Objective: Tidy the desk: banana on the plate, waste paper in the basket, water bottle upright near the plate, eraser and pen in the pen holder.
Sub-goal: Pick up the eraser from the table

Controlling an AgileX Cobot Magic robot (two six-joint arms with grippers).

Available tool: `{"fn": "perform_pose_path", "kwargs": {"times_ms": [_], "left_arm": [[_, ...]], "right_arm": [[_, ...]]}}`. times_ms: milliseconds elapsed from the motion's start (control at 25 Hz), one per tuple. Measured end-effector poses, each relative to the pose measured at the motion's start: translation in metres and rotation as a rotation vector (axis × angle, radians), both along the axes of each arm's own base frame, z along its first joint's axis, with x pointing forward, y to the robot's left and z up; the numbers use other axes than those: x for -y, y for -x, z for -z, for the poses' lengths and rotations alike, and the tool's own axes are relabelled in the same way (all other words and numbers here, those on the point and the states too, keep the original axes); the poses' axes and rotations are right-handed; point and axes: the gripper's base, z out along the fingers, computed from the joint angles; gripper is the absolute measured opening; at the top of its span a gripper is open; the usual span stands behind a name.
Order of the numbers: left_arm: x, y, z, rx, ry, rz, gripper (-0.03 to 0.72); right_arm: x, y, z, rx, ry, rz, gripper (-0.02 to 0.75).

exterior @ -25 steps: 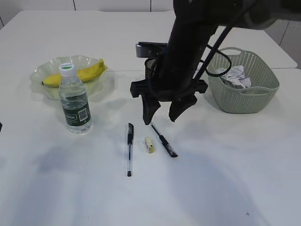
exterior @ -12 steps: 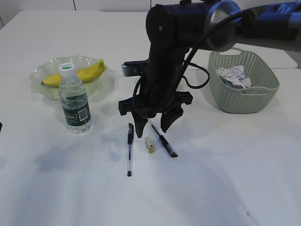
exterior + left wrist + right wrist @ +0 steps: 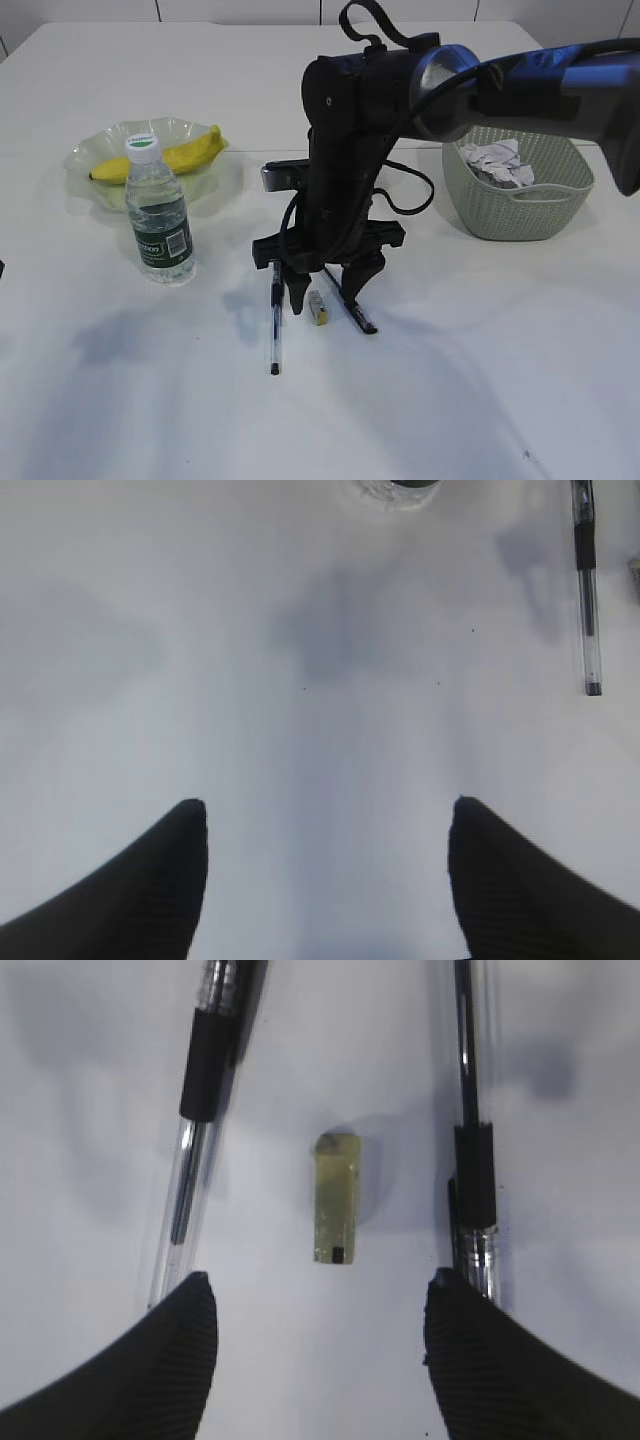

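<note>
Ribbed black right tool (image 3: 320, 1345) straddles blocky cream eraser (image 3: 335, 1199).

Legible text — none; the water bottle (image 3: 160, 218), left on the surface, carries a dark green label, its print too small to read.

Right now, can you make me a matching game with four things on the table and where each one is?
Things:
1. banana
2. waste paper
3. water bottle
4. eraser

Places:
A. lying on the desk between two pens
B. standing upright in front of the plate
C. inside the green basket
D. on the pale green plate

Pairs: 1-D, 2-C, 3-B, 4-A
</note>
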Motion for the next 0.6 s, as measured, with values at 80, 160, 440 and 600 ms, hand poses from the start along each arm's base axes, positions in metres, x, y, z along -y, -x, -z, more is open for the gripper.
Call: {"fn": "perform_pose_path", "kwargs": {"times_ms": [80, 160, 440, 600], "left_arm": [[0.000, 0.000, 0.000, 0.000, 0.000, 0.000, 0.524], [0.000, 0.000, 0.000, 0.000, 0.000, 0.000, 0.519], [0.000, 0.000, 0.000, 0.000, 0.000, 0.000, 0.516], [0.000, 0.000, 0.000, 0.000, 0.000, 0.000, 0.510]], "right_arm": [[-0.001, -0.001, 0.001, 0.011, -0.006, 0.003, 0.485], [-0.001, -0.002, 0.000, 0.017, -0.010, 0.006, 0.485], [-0.002, -0.004, 0.010, 0.008, -0.006, 0.014, 0.485], [-0.003, -0.005, 0.011, 0.019, -0.009, 0.019, 0.485]]}}
